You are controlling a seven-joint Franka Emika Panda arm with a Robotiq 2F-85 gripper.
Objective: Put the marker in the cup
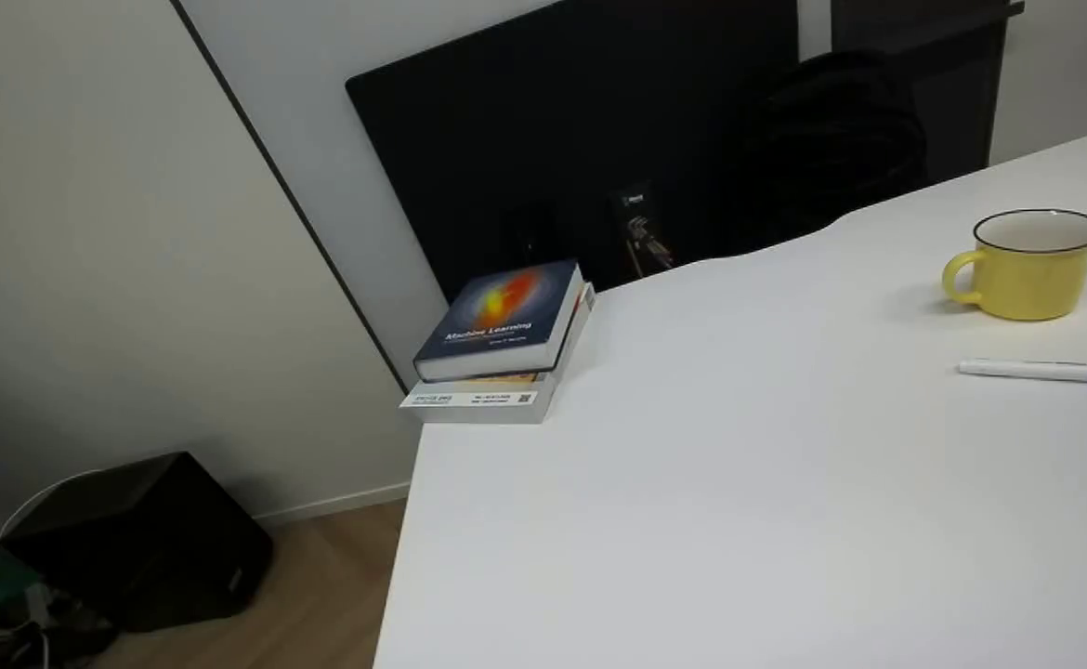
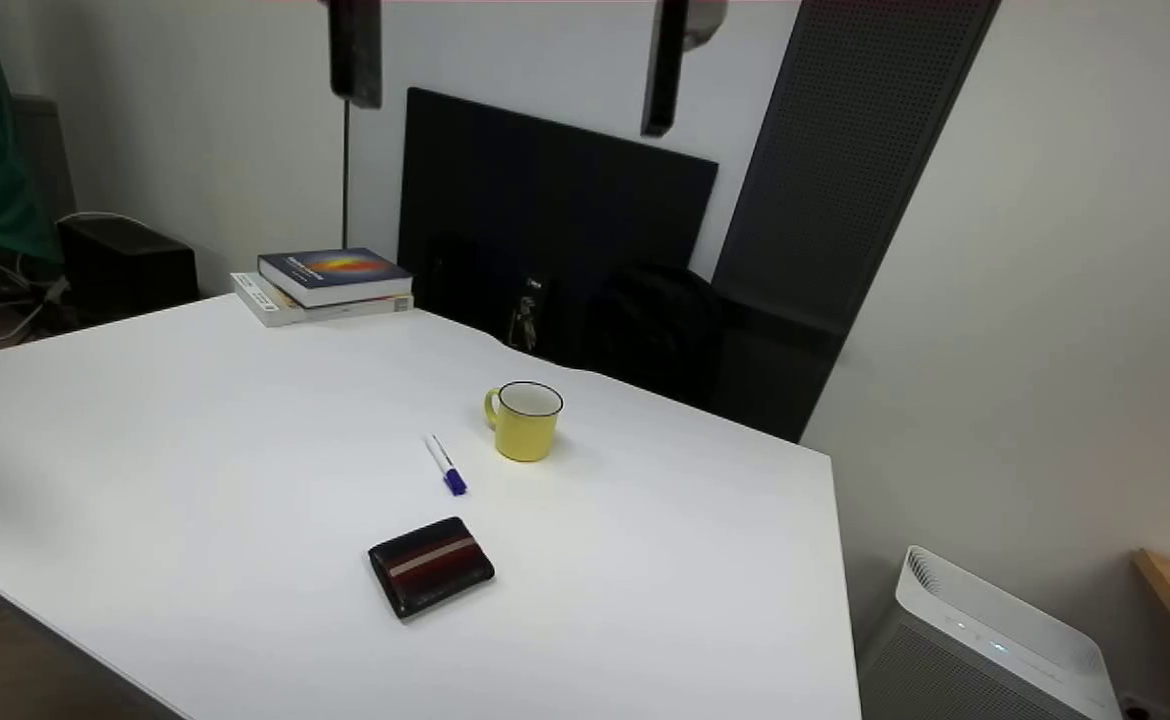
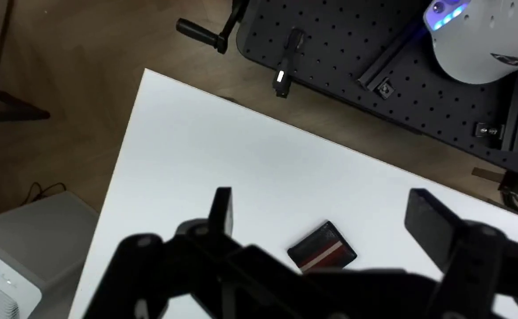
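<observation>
the marker (image 1: 1031,371) lies flat on the white table (image 1: 739,483), near the yellow cup (image 1: 1031,283) but apart from it. in an exterior view it is at the right of the frame, below the cup, its long axis almost level: the white end to the left, the dark blue end pointing right and running up to the frame's edge. in an exterior view the marker (image 2: 441,461) is near the middle of the frame, slanting from upper left to lower right, dark blue end toward the lower right, with the cup to its right and the striped wallet (image 2: 432,567) below it. the cup stands upright, handle toward the left of the frame in both exterior views.

the claw (image 3: 321,192) is released: in the wrist view its two fingers (image 3: 431,226) stand wide apart, and the wallet shows on the table beyond the gap.

as for writing, the upper book (image 1: 497,316), left of centre in the frame, reads "machine learning" on its dark blue cover; the smaller line under it is too fine to make out. the lower book (image 1: 488,402) carries a white label with a small square code and tiny print i cannot read. in the wrist view, the white robot base (image 3: 485,40) at the upper right has a small dark emblem.
</observation>
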